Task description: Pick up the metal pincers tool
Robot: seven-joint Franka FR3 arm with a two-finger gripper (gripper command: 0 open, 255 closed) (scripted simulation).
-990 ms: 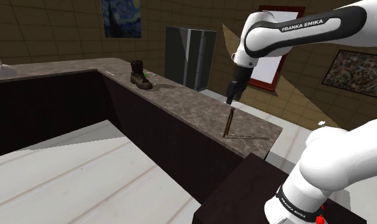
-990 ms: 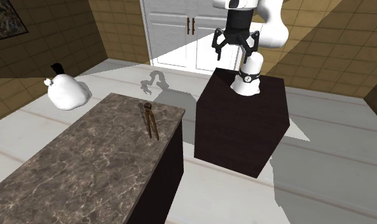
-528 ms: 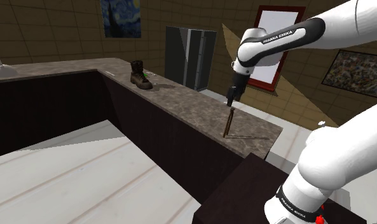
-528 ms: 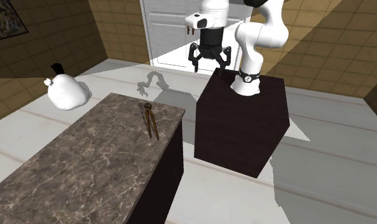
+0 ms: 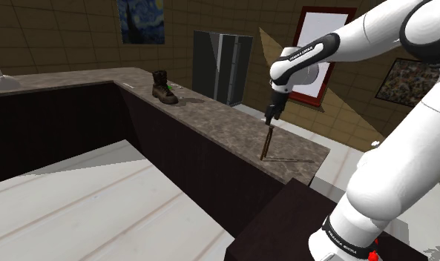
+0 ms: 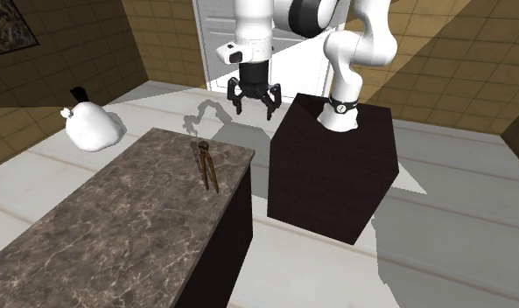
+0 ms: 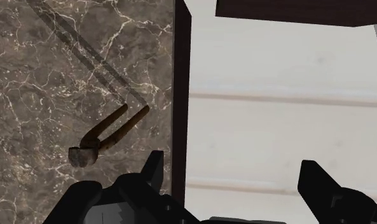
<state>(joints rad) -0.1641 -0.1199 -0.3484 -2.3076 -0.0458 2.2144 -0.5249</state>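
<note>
The pincers [image 5: 268, 143] are a rusty brown tool with two long handles, resting on the dark marble counter [image 5: 211, 111] near its end. They sit close to the counter's end edge in the second exterior view [image 6: 204, 166]. My black gripper [image 6: 253, 107] is open and holds nothing. It hangs above the floor between the counter [image 6: 117, 227] and the stand, beyond the pincers. In the wrist view the pincers [image 7: 104, 135] lie on the counter [image 7: 41, 76] just outside one finger, and the gripper [image 7: 234, 178] is over the pale floor past the counter's edge. The shoulder view puts the gripper [image 5: 271, 115] just above the pincers.
A brown boot [image 5: 164, 87] stands farther along the counter. The dark stand box [image 6: 336, 166] is at the counter's end across a narrow gap. A white kettle-like object [image 6: 91, 122] sits on the floor, and white double doors [image 6: 248, 44] are behind the arm.
The gripper has swung from above the stand toward the second exterior view's left and come lower, nearing the counter's end. It stays open. The pincers have not moved.
</note>
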